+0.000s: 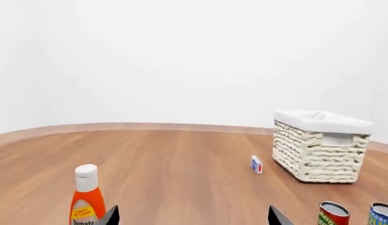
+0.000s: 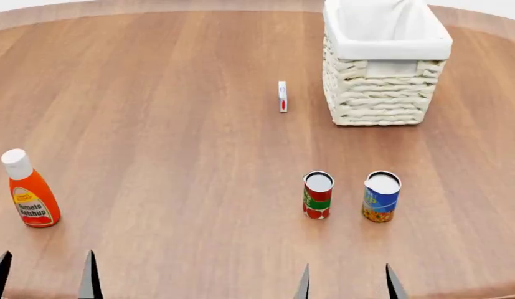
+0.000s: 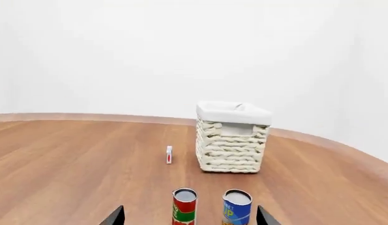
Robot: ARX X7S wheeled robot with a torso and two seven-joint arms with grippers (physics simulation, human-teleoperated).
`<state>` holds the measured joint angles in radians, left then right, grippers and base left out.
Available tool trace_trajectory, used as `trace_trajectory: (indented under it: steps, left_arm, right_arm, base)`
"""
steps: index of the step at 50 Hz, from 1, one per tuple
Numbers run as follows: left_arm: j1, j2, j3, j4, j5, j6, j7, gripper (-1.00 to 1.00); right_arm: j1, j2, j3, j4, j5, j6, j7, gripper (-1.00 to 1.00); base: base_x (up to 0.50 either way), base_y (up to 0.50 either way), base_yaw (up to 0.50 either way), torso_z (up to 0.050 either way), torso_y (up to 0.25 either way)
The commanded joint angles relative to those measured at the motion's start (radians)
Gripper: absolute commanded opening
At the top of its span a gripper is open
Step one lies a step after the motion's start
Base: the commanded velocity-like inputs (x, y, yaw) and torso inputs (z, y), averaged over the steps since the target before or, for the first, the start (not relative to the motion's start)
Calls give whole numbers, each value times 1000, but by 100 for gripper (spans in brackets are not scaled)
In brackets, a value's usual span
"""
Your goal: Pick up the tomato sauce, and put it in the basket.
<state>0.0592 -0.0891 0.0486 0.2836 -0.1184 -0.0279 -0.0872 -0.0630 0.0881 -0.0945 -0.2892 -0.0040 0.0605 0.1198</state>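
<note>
The tomato sauce (image 2: 318, 195) is a small red can with a green band, upright on the wooden table; it also shows in the right wrist view as the tomato sauce (image 3: 184, 206) and at the edge of the left wrist view as the tomato sauce (image 1: 333, 215). The cream wicker basket (image 2: 382, 87) with white lining stands behind it, also the basket (image 3: 232, 145) and the basket (image 1: 319, 152). My right gripper (image 2: 349, 283) is open just in front of the cans, nothing between its fingers. My left gripper (image 2: 45, 277) is open near the front left edge, holding nothing.
A blue-and-yellow can (image 2: 381, 197) stands just right of the tomato sauce. An orange ketchup bottle (image 2: 28, 190) with a white cap stands at front left. A small white-and-red box (image 2: 282, 96) sits left of the basket.
</note>
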Motion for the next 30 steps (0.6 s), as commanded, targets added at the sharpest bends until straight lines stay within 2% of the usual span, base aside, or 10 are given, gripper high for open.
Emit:
trace_trajectory:
  steps: [1, 16, 30]
  left_arm:
    - [39, -31, -13, 249, -52, -52, -31, 100]
    - [81, -55, -27, 401, -99, -25, -52, 100]
    - [85, -62, -27, 398, -101, 18, -69, 100]
  right_arm:
    - [-48, 31, -28, -248, -42, 69, 31, 100]
    - [-85, 64, -102, -447, -143, 76, 43, 100]
    - [-85, 81, -108, -456, -147, 70, 60, 100]
  base:
    - [0, 0, 0, 0, 0]
    - [0, 0, 0, 0, 0]
    - [0, 0, 0, 0, 0]
